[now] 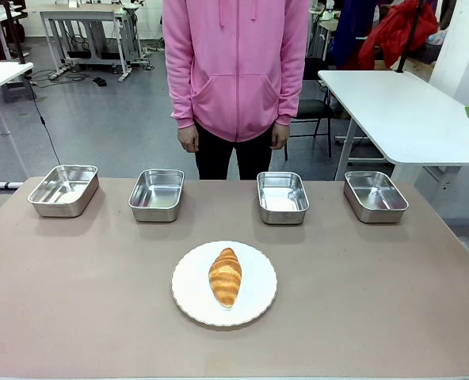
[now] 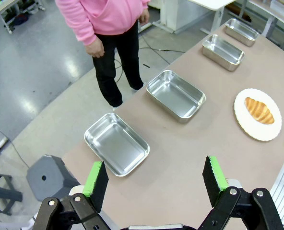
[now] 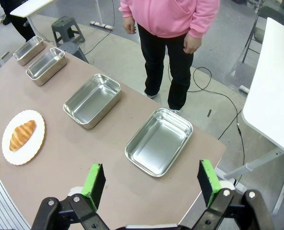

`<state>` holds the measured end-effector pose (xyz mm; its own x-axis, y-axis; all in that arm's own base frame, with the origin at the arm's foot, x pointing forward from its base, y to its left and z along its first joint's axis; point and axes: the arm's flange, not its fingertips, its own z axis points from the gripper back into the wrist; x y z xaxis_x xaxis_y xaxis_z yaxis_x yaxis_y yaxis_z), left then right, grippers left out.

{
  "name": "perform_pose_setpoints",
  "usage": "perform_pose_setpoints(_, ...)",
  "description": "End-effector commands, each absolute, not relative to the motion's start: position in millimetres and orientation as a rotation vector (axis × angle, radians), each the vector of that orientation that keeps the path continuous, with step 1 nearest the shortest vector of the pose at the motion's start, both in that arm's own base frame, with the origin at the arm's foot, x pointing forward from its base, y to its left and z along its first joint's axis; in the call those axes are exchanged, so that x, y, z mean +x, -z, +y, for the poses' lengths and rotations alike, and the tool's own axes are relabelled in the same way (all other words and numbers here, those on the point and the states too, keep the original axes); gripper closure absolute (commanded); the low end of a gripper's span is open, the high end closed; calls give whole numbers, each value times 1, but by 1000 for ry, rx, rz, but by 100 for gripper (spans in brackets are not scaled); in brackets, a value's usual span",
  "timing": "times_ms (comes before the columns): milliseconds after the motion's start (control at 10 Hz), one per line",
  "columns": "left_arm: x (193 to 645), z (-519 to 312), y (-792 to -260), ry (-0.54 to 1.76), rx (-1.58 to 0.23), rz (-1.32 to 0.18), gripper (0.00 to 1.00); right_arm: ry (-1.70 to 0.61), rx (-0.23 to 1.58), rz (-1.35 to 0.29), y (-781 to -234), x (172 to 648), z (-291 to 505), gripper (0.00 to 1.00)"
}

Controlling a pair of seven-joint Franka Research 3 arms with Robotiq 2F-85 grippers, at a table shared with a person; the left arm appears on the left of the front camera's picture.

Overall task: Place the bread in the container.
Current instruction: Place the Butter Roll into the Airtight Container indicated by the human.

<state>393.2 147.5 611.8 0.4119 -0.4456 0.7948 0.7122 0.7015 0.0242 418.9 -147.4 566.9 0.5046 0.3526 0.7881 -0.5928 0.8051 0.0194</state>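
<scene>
The golden-brown ridged croissant (image 1: 225, 275) lies on a round white scalloped plate (image 1: 190, 290) at the table's near middle; it also shows as the croissant (image 2: 259, 109) and the croissant (image 3: 22, 134) in the wrist views. Four shiny steel trays stand in a row along the far edge: far-left tray (image 1: 62, 190), second tray (image 1: 157, 194), third tray (image 1: 282, 196), far-right tray (image 1: 375, 195); all look empty. My left gripper (image 2: 154, 179) hangs open high above the table's left end, facing the far-left tray (image 2: 116, 143). My right gripper (image 3: 151, 184) hangs open facing the far-right tray (image 3: 159, 141).
A person in a pink hoodie (image 1: 234, 63) stands at the far side behind the middle trays, hands at their sides. A white table (image 1: 409, 111) stands at the back right, a grey stool (image 2: 48, 177) on the floor left of my table.
</scene>
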Motion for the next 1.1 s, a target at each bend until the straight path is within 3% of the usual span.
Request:
perform_pose_setpoints(0, 392, 146, -613, 754, -347, -885, 0, -594, 318, -896, -566, 422, -149, 0)
perform_pose_setpoints(1000, 392, 146, -613, 754, -347, -885, 0, -594, 318, -896, -566, 422, -149, 0)
